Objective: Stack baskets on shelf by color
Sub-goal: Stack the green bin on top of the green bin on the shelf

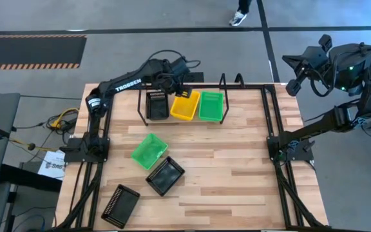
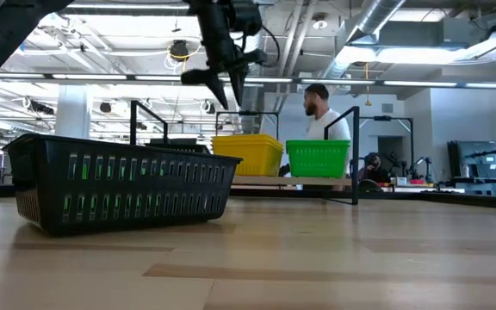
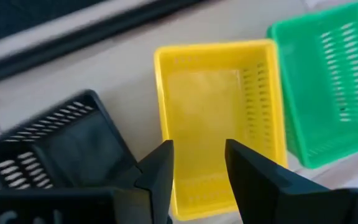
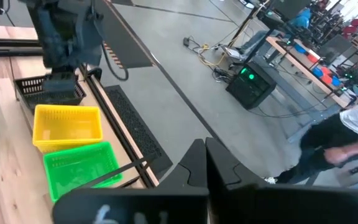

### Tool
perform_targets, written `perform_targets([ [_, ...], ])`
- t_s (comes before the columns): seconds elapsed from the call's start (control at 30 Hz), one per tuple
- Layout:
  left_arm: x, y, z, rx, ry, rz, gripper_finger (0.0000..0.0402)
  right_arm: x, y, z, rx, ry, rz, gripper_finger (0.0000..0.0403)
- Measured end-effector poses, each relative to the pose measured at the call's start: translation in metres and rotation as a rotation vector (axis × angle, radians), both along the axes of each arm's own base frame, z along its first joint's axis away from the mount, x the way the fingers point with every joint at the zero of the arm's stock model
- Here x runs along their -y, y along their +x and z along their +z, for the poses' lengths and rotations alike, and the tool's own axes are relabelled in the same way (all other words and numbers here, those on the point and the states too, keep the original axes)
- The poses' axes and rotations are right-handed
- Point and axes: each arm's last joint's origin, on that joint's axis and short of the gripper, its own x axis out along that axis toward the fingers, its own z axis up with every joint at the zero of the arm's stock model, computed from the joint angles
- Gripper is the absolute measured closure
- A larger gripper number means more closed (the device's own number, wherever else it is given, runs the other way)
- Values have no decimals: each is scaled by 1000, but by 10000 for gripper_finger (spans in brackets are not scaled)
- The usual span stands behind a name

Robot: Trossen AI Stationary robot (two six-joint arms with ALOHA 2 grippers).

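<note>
Above, left gripper (image 3: 197,163) parted, holding nothing.

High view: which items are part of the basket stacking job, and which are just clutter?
Job:
- shelf holding a black basket, yellow basket and green basket
- loose green basket
- two loose black baskets
- left gripper, fingers apart above the yellow basket

Clutter:
- yellow cable and papers on the floor
- person's shoe

Left arm (image 1: 118,85): black, white "TROSSEN" lettering, looped black cables. Right arm (image 1: 340,71): black, green light, cables.
</note>
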Motion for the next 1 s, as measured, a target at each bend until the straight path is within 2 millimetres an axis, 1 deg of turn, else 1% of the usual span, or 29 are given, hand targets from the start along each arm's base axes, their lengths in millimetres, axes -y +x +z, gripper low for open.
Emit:
perform_targets([
  [0.13,10,-3,23,-18,46,-19,269,0,0,0,0,0,0,400],
  [0.2,21,-3,32,-38,45,-54,269,0,0,0,0,0,0,400],
  [0.23,30,-4,35,-60,36,-75,269,0,0,0,0,0,0,400],
  [0.33,63,-8,42,-179,23,-121,269,0,0,0,0,0,0,400],
  [0.37,74,-5,43,-187,48,-132,269,0,0,0,1,0,0,400],
  [0.47,117,2,49,-158,80,-220,269,0,0,0,0,0,0,400],
  [0.53,145,3,54,-127,89,-225,269,0,0,0,0,0,-1,400],
  [0.6,171,6,53,-130,121,-243,269,0,0,0,1,0,0,400],
  [0.67,192,8,51,-136,160,-287,269,0,0,0,0,0,0,400],
  [0.73,209,7,52,-125,177,-300,269,0,0,0,1,0,-1,400],
  [0.83,224,6,52,-107,193,-286,269,0,0,0,0,0,0,400],
  [1.0,234,5,52,-95,198,-278,269,1,6,-1,-11,2,-1,400],
])
